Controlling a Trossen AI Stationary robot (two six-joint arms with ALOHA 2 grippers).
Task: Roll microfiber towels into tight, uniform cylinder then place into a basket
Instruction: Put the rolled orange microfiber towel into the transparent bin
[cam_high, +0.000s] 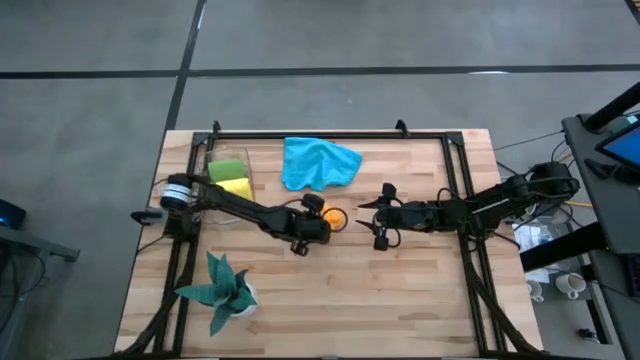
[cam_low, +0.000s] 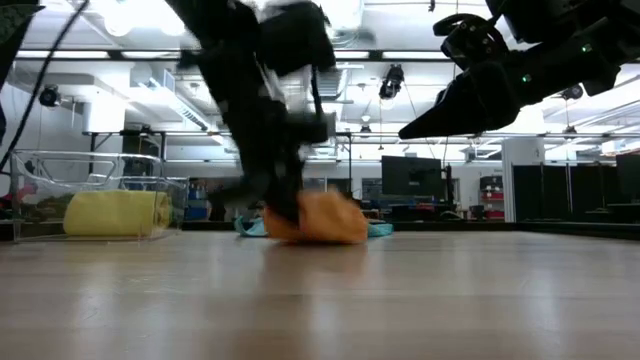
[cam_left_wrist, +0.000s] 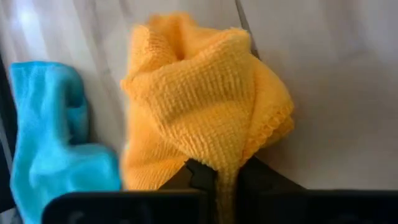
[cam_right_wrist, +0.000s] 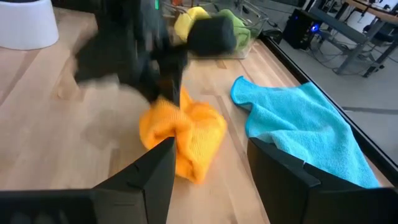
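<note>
The orange towel (cam_high: 335, 218) lies bunched in a loose lump on the table's middle, with my left gripper (cam_high: 318, 214) shut on it from its left side. My right gripper (cam_high: 372, 216) stands open just right of the orange towel, above the table; its two fingers frame the towel in the right wrist view without touching it (cam_right_wrist: 183, 134). A blue towel (cam_high: 318, 163) lies spread and crumpled on the table behind them. The clear basket (cam_high: 212, 168) at the far left holds a green roll (cam_high: 226, 169) and a yellow roll (cam_high: 236, 187). My left gripper pinches a bunched fold of the orange towel (cam_left_wrist: 227, 167) between its two fingers (cam_left_wrist: 200, 174), at the lump's edge nearest the gripper. The fingers come slanting down from the table's left. The towel sits crumpled on the table (cam_low: 315, 220), swelling out beyond the fingertips.
A black metal frame (cam_high: 330, 133) runs along the table's far, left and right sides. A dark teal plant in a white pot (cam_high: 226, 290) stands near the front left. Bare wood spreads between the grippers and the table's near edge.
</note>
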